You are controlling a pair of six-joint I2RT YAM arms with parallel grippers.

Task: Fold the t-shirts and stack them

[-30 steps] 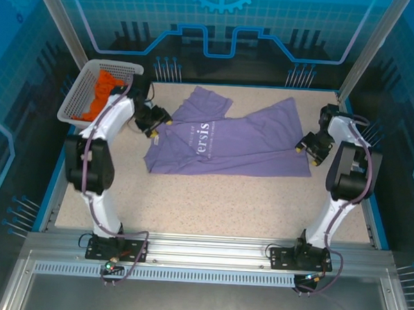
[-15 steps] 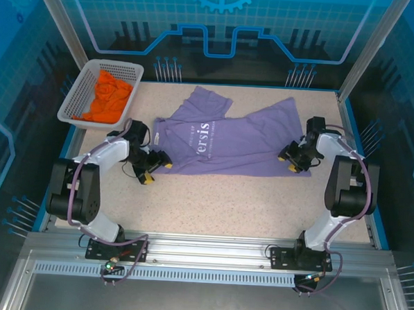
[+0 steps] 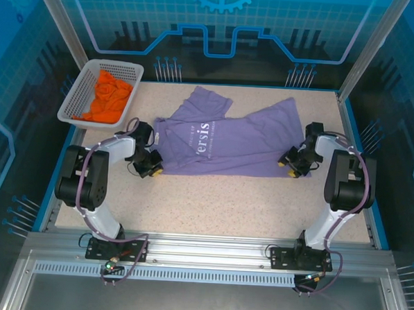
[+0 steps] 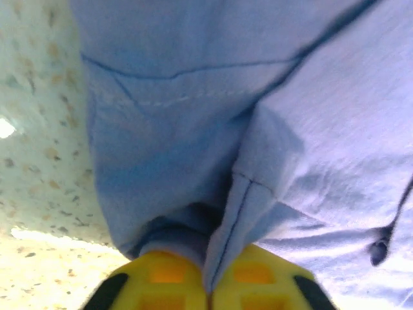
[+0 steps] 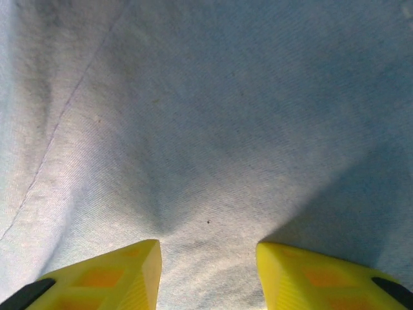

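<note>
Across the lavender t-shirt (image 3: 228, 143), left end effector (image 3: 151, 167) is newly clenching its corner, right end effector (image 3: 294, 162) arriving spread: folding starting

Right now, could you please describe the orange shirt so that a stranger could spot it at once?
Look to the far left corner of the speckled table, where a white mesh basket sits. The orange shirt lies crumpled inside it, unlike the purple shirt spread flat on the table.

White-and-black left arm (image 3: 110, 148) and right arm (image 3: 344, 179) carry purplish cables (image 3: 88, 164) and yellow jaws.
</note>
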